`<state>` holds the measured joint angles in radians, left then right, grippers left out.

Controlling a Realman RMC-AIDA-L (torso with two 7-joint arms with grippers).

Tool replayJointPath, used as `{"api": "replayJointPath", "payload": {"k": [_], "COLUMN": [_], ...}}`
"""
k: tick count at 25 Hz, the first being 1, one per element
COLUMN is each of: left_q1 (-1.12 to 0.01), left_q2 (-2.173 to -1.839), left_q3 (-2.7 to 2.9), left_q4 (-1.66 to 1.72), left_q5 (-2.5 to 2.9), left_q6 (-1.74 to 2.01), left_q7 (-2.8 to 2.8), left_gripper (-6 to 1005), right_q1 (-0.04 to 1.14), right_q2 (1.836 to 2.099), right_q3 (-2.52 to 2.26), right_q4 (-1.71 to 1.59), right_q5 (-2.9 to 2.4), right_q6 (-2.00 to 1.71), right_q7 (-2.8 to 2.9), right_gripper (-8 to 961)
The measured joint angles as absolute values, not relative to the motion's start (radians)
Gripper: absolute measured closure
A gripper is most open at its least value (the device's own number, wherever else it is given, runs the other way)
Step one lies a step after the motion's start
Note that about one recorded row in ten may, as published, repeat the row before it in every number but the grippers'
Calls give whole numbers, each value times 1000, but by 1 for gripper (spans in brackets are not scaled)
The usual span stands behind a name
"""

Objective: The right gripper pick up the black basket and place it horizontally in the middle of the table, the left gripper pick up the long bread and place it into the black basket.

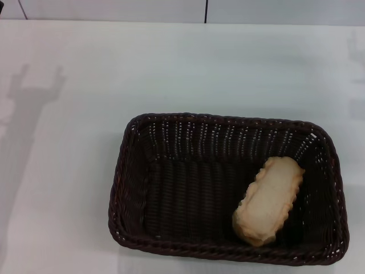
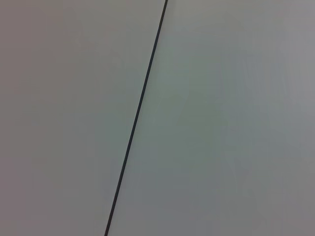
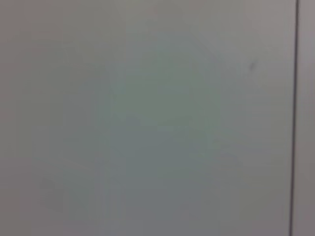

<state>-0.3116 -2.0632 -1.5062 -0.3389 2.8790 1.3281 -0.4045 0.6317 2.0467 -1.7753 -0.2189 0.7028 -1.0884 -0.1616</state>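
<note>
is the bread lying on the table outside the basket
No, the bread lies inside the basket, on its floor toward the right end.

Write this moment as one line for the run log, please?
black basket: on table, lengthwise across | long bread: inside basket, right end, pale side up | grippers: neither in view | task: looks done

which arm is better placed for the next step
Neither. The long bread already lies inside the black basket on the table, and no gripper shows in any view, so no next step appears left.
</note>
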Motion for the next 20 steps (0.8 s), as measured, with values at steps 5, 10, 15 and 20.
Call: {"api": "replayJointPath", "payload": {"k": [5, 10, 15, 20], "left_q1": [-307, -302, -303, -301], "left_q2": [-2065, -2065, -2066, -2066], "left_q3": [-1507, -1514, -1515, -1522], "left_q4": [-336, -336, -320, -314], "left_q5": [2873, 2872, 2871, 2870], "left_q6": [1325, 1326, 1324, 1326], "left_q7": [-405, -406, -407, -408], "left_gripper": [162, 162, 162, 162], "right_q1": [627, 634, 643, 651], "right_q2": [2050, 2054, 2060, 2062], "right_q3": [-1734, -1717, -1701, -1701], "right_q4": [-227, -228, -230, -230], "right_q5": [703, 706, 704, 703], "right_q6": [-1093, -1091, -1086, -1084], "right_q7": [-161, -162, -170, -170], "right_gripper": [420, 330, 331, 329]}}
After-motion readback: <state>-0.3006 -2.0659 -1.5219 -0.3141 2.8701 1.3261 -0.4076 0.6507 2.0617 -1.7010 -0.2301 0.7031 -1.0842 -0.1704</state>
